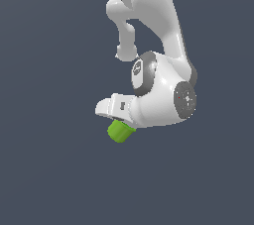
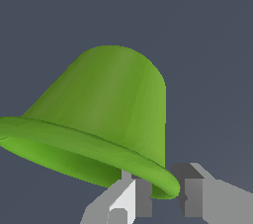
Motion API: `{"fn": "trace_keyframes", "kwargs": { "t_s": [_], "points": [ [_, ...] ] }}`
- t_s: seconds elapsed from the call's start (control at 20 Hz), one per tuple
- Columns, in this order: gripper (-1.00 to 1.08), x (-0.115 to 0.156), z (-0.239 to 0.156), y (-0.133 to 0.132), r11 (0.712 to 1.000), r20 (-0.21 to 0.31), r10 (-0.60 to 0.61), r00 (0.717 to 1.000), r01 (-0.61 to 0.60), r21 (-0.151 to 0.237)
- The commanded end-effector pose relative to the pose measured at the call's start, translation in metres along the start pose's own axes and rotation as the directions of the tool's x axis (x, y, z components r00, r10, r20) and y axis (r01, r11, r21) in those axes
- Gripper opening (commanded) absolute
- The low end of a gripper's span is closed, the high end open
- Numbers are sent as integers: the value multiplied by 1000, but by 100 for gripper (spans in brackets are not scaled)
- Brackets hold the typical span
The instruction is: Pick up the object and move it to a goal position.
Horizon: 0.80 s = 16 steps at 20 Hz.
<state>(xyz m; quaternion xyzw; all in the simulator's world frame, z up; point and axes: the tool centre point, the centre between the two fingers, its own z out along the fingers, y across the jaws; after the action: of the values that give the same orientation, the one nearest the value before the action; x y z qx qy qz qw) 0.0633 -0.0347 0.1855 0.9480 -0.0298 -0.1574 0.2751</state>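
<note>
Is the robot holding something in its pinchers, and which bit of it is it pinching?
Yes. The gripper is holding the green cup. Its fingers pinch the cup's rim, one on each side of the wall, and the rest sticks out beyond them.

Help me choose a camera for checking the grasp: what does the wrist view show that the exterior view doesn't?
Only the wrist view shows the gripper fingers pinching the green cup at its rim, and that the rim is flared. Only the exterior view shows the white arm above, with the cup tilted under the hand. Both show the cup held against a plain dark background.
</note>
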Motion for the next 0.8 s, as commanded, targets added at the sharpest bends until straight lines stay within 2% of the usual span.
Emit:
{"fn": "trace_keyframes", "kwargs": {
  "t_s": [0.0,0.35,0.75],
  "points": [
    [-100,0,-9,0,998,-13,61,998,-61,-3],
    [-100,-1,-25,-1,985,-36,175,984,-175,-8],
    [-100,-1,-32,-2,974,-46,226,973,-226,-10]
  ]
}}
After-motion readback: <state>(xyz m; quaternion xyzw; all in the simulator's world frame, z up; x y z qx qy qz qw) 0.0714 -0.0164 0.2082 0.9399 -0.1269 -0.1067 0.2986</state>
